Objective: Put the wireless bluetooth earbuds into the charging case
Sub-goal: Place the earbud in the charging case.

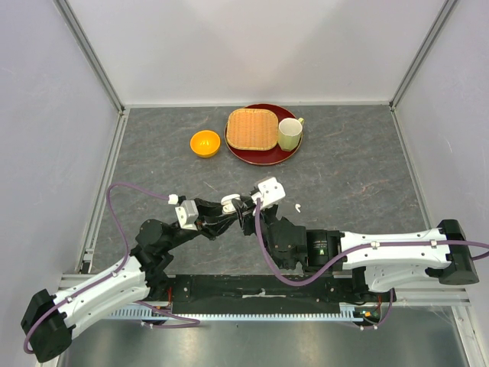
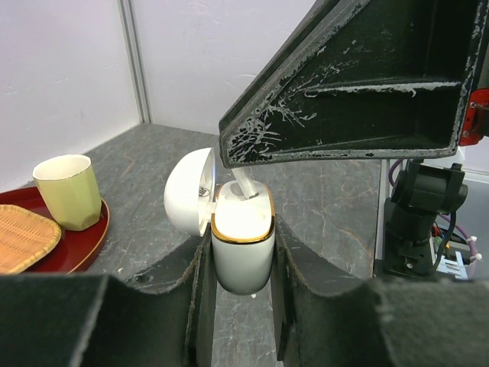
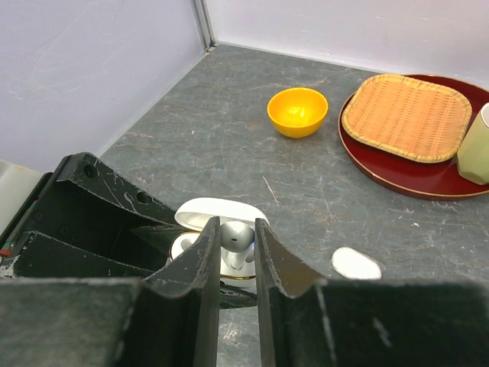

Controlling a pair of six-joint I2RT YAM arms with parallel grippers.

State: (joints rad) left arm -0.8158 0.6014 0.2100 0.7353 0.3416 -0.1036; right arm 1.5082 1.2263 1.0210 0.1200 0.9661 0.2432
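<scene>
Right tool (image 3: pixel 234 233), jaws narrow, pinches a small glossy white plastic earbud (image 3: pixel 237 246) stem-down directly over the white oval charging case with a gold rim (image 2: pixel 242 256). That case stands upright, clamped by its sides in the left tool (image 2: pixel 241 243), with its lid swung open to one side. The earbud's long axis runs close to vertical, roughly in line with the socket beneath, and its lower end appears to sit at the rim. A second white comma-shaped earbud (image 1: pixel 298 206) lies on the grey stone-patterned counter (image 1: pixel 344 176), nearer the right arm.
</scene>
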